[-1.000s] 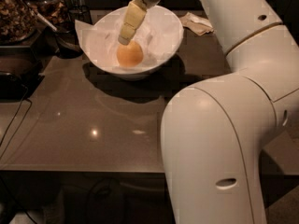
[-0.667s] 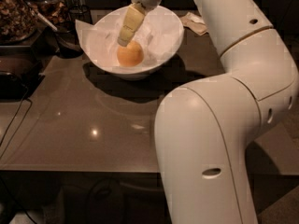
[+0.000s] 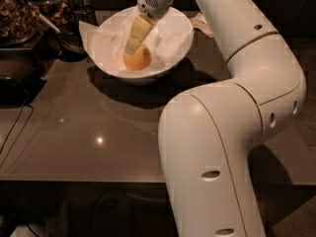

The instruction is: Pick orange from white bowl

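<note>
The orange (image 3: 140, 61) lies in the middle of the large white bowl (image 3: 178, 25), on its crumpled white paper lining. The bowl stands at the back of the dark table. My gripper (image 3: 133, 47) reaches down into the bowl from above and is right at the orange, covering its upper left side. My white arm comes from the lower right and arches over the bowl's right rim.
Dark glass jars (image 3: 17, 15) and a dark spoon or ladle (image 3: 59, 31) stand at the back left. A crumpled paper scrap (image 3: 201, 23) lies right of the bowl. A black cable (image 3: 14, 130) runs along the left. My arm's bulky link (image 3: 212, 152) fills the front right.
My gripper has come down a little closer onto the orange. The arm's big lower link has shifted left. The orange and bowl have not moved.
</note>
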### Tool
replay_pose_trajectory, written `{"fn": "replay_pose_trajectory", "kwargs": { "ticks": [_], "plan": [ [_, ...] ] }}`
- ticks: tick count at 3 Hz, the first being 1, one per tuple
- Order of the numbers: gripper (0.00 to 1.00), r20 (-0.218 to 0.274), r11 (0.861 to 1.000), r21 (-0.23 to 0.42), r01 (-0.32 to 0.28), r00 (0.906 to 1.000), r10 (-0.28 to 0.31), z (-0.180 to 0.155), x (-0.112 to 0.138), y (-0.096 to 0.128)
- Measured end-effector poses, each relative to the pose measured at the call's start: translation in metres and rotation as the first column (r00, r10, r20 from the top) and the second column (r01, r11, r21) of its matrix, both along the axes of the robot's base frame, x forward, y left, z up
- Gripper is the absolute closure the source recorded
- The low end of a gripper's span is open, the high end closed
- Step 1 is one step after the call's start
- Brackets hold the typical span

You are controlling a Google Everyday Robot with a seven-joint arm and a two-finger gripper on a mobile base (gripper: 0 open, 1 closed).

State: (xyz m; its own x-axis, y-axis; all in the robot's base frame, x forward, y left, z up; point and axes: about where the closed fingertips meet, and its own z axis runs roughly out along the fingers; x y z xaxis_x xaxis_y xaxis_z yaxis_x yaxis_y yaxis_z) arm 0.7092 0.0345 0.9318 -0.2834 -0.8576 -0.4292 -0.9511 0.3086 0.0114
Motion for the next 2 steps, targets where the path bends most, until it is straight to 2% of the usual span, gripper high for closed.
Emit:
{"fn": "replay_pose_trajectory", "kwargs": {
  "ticks": [2],
  "plan": [
    [0.18,-0.048,0.999,-0.037,0.019,0.9986,-0.02,-0.026,0.004,-0.002]
  ]
}}
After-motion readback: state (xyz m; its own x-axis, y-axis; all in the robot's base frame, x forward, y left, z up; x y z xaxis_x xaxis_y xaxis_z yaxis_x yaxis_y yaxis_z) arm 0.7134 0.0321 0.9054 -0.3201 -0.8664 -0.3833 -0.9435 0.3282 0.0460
